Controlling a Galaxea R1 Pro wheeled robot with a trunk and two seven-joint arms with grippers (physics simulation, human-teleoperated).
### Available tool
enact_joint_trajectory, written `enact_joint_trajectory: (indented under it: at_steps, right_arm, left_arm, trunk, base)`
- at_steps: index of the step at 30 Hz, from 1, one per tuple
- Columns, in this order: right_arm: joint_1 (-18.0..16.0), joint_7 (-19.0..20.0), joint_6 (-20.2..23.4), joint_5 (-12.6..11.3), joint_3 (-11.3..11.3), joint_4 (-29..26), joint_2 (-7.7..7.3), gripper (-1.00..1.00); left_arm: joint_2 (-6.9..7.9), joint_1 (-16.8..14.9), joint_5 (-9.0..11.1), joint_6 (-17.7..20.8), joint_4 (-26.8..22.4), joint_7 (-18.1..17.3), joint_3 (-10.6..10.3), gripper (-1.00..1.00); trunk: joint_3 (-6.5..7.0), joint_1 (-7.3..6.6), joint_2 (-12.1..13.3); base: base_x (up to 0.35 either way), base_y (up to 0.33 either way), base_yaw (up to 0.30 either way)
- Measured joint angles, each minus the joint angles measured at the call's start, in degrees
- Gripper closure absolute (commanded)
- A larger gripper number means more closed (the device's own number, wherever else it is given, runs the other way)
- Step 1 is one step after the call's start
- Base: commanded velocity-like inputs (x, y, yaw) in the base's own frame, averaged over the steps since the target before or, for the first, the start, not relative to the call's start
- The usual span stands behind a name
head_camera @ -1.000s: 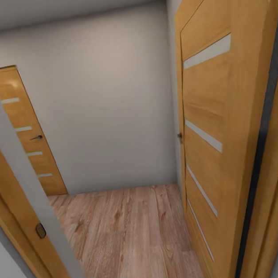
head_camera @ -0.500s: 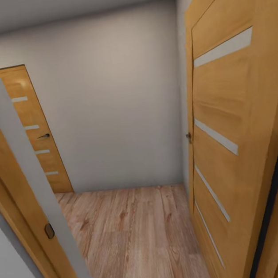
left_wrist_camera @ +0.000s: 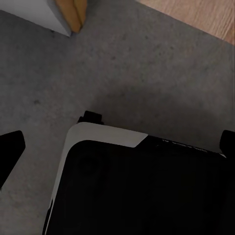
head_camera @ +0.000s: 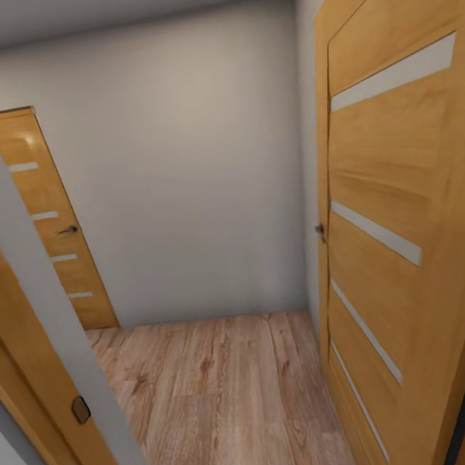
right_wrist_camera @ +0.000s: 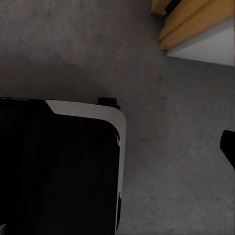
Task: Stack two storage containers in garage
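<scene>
Robot in a doorway between rough grey concrete floor (left_wrist_camera: pixel 147 63) and light wood plank flooring (head_camera: pixel 230 405).

Neither orange-red container shows here, so no bearing from either gripper can be given; how the fingers stand I cannot tell. An open honey-coloured wooden door with pale glass slats (head_camera: pixel 413 234) stands right, a smooth white wall (head_camera: pixel 177 166) ahead.

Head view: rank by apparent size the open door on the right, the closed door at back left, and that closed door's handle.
1. Open door, though nearness to the camera inflates it.
2. Closed door.
3. Handle.
</scene>
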Motion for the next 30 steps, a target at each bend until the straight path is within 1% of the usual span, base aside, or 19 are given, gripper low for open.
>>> enact_joint_trajectory:
  at_steps: [5, 22, 30]
  right_arm:
    - [0.0, 0.0, 0.0, -0.1, 0.0, 0.0, -0.05, -1.0]
    - [0.0, 0.0, 0.1, 0.0, 0.1, 0.0, -0.18, -1.0]
    - [0.0, 0.0, 0.0, 0.0, 0.1, 0.0, -0.12, -1.0]
  left_arm:
    - [0.01, 0.0, 0.0, 0.0, 0.0, 0.0, 0.0, -1.0]
    - [-0.06, 0.0, 0.0, 0.0, 0.0, 0.0, 0.0, -1.0]
    - [-0.07, 0.0, 0.0, 0.1, 0.0, 0.0, 0.0, -1.0]
  trunk:
    - [0.0, 0.0, 0.0]
    - [0.0, 0.0, 0.0]
    - [0.0, -0.03, 0.0]
  base:
    - [0.001, 0.001, -0.054]
    - [0.0, 0.0, -0.001]
    - [0.242, 0.0, 0.0]
